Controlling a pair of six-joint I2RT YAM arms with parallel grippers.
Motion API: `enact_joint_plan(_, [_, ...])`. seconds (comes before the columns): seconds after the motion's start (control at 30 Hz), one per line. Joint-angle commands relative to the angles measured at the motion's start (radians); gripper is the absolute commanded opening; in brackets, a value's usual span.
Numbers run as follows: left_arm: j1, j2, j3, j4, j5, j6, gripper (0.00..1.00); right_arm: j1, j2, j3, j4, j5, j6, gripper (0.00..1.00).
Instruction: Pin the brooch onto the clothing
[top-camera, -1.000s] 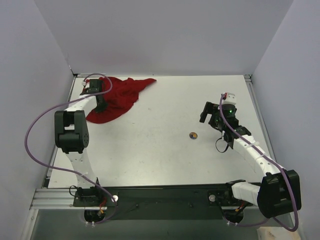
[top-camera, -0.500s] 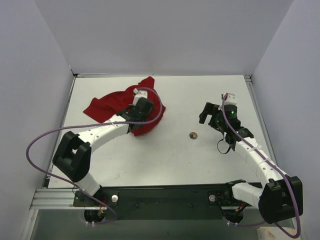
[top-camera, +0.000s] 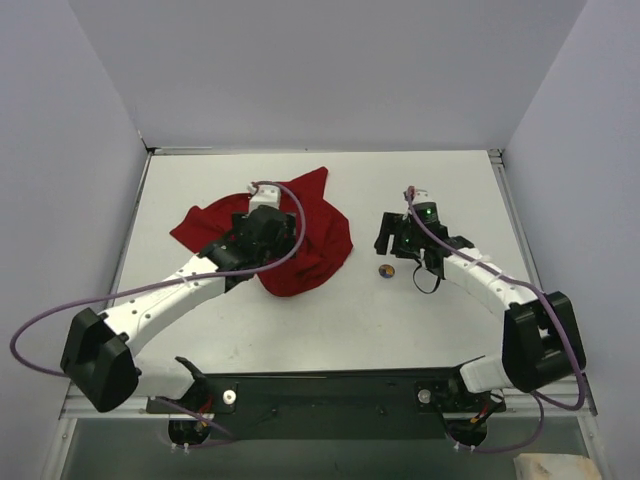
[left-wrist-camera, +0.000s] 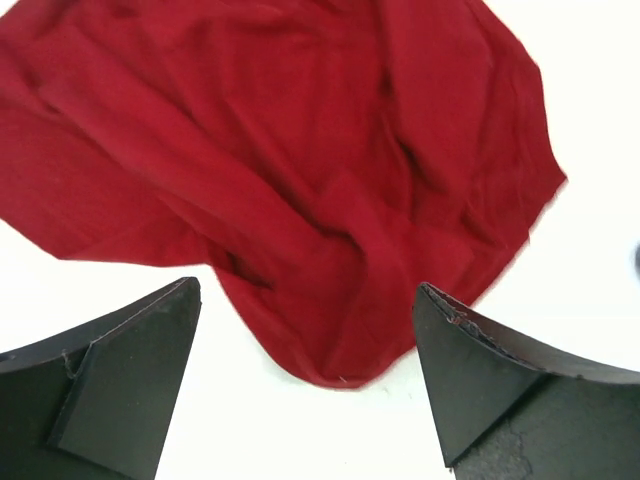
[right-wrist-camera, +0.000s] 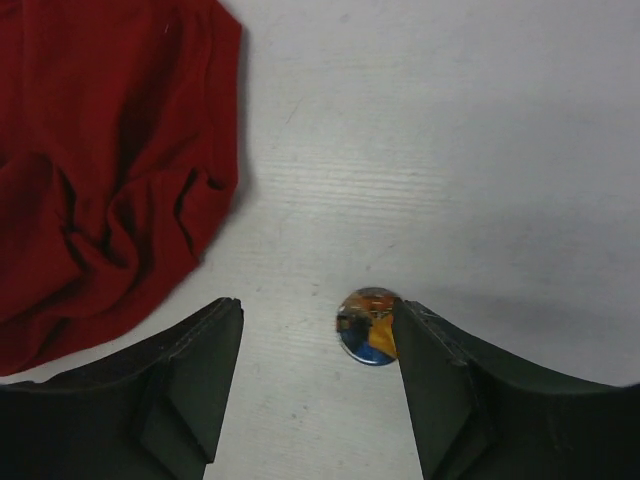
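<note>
The clothing (top-camera: 315, 245) is a crumpled red heap left of the table's middle, also seen in the left wrist view (left-wrist-camera: 300, 150) and at the left edge of the right wrist view (right-wrist-camera: 100, 150). My left gripper (top-camera: 262, 232) hovers over its left part, jaws wide open (left-wrist-camera: 305, 288) and holding nothing, with the cloth well below the fingers. The brooch (top-camera: 385, 270) lies flat on the table just right of the cloth. My right gripper (top-camera: 392, 243) is low over it, jaws partly apart (right-wrist-camera: 318, 308). The brooch (right-wrist-camera: 367, 325) sits below its fingers, not touching them.
The white table (top-camera: 440, 180) is boxed in by grey walls at the back and both sides. Purple cables loop off both arms. A black rail runs along the near edge by the arm bases.
The left arm dragged the clothing from the far left corner toward the middle, then opened and let it go. The right gripper moved left over the brooch and its jaws narrowed.
</note>
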Motion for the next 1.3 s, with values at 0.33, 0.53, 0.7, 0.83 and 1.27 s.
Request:
enact_joint_plan(0.33, [0.369, -0.139, -0.177, 0.138, 0.399, -0.048, 0.97, 0.058, 0.317, 0.183, -0.113, -0.17, 0.097, 0.0])
enact_joint_plan(0.53, [0.406, -0.138, -0.202, 0.141, 0.432, -0.059, 0.97, 0.052, 0.317, 0.167, -0.192, -0.127, 0.134, 0.0])
enact_joint_plan(0.7, [0.422, -0.127, -0.203, 0.146, 0.44, -0.057, 0.97, -0.002, 0.323, 0.129, -0.233, -0.082, 0.144, 0.0])
enact_joint_plan(0.83, [0.426, -0.117, -0.217, 0.167, 0.451, -0.059, 0.96, -0.08, 0.313, 0.086, -0.23, -0.114, 0.154, 0.0])
enact_joint_plan(1.27, [0.435, -0.095, -0.209, 0.163, 0.457, -0.054, 0.96, -0.243, 0.196, 0.029, -0.318, 0.024, 0.117, 0.0])
